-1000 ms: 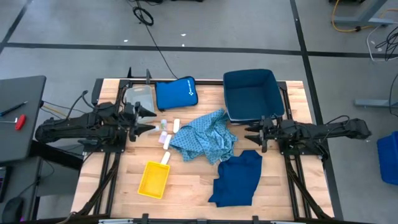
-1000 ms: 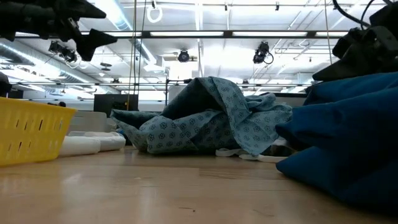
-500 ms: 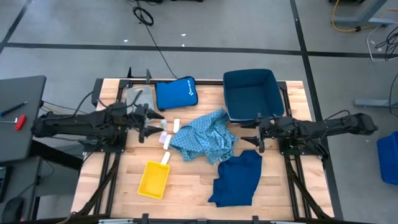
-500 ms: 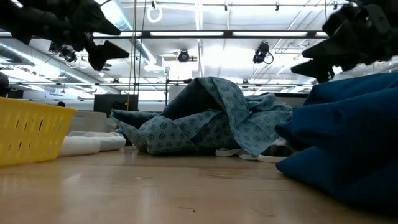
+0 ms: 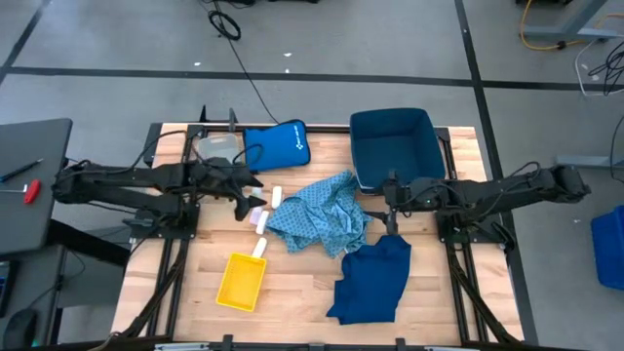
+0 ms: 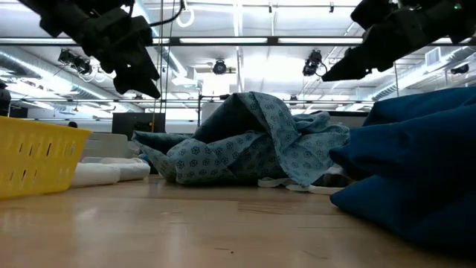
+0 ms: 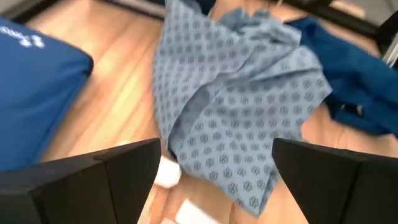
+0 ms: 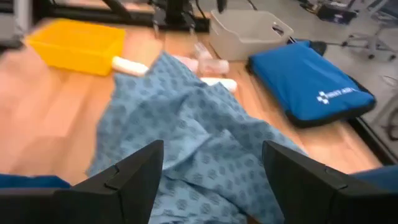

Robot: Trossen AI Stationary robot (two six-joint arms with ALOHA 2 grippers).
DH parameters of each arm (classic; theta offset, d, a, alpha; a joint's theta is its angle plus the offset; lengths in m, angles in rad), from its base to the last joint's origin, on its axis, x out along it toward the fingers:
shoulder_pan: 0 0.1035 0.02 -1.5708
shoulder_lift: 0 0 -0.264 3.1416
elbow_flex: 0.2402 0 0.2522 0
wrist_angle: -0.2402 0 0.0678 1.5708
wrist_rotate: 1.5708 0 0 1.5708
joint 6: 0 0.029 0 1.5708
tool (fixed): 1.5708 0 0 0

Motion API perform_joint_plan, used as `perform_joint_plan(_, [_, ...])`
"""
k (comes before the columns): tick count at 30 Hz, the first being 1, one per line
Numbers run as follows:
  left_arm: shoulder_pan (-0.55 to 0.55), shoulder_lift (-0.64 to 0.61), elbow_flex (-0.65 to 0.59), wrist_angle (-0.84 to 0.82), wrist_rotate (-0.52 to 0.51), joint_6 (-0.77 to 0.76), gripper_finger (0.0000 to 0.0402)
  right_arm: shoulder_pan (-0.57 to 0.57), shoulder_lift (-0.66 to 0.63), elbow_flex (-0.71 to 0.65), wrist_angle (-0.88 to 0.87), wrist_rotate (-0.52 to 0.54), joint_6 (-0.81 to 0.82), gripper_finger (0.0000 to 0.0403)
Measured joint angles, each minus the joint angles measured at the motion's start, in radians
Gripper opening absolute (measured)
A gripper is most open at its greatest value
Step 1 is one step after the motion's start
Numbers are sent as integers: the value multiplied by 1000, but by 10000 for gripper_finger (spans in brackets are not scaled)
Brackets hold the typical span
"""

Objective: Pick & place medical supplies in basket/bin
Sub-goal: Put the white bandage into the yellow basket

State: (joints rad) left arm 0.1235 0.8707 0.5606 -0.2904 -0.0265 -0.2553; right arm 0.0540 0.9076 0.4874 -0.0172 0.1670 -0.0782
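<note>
A crumpled light-blue patterned garment (image 5: 322, 216) lies mid-table, and a plain navy garment (image 5: 373, 278) lies on the table at its near right. Three white rolls (image 5: 261, 222) and some tiny vials lie on the wood left of the patterned cloth. My left gripper (image 5: 252, 198) hovers open over the rolls, tipped down toward the patterned garment (image 7: 242, 93). My right gripper (image 5: 386, 207) hovers open at the patterned garment's (image 8: 199, 137) right edge, pointing toward the table's left. Both hang clear above the table in the low view, left gripper (image 6: 145, 78) and right gripper (image 6: 335, 73).
A yellow basket (image 5: 242, 281) sits near the front left. A dark-blue bin (image 5: 395, 146) stands at the far right, a royal-blue pouch (image 5: 276, 146) at the far middle, and a pale container (image 5: 216, 148) at the far left. Bare wood lies along the near edge.
Both grippers have come in from the table's sides toward the patterned garment in the middle. The left one has tipped its fingers downward. The right one has risen and rolled about its own axis. No object has moved.
</note>
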Motion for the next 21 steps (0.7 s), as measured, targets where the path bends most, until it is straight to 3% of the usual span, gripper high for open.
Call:
perform_joint_plan(4, [0,77,35,-39,-10,22,314,1,20,25,-48,45,-10,283])
perform_joint_plan(14, [26,301,40,-14,-171,-24,314,1,22,25,-97,96,-47,283])
perform_joint_plan(21, [87,403,40,28,-167,-101,314,1,22,25,-138,171,-58,283])
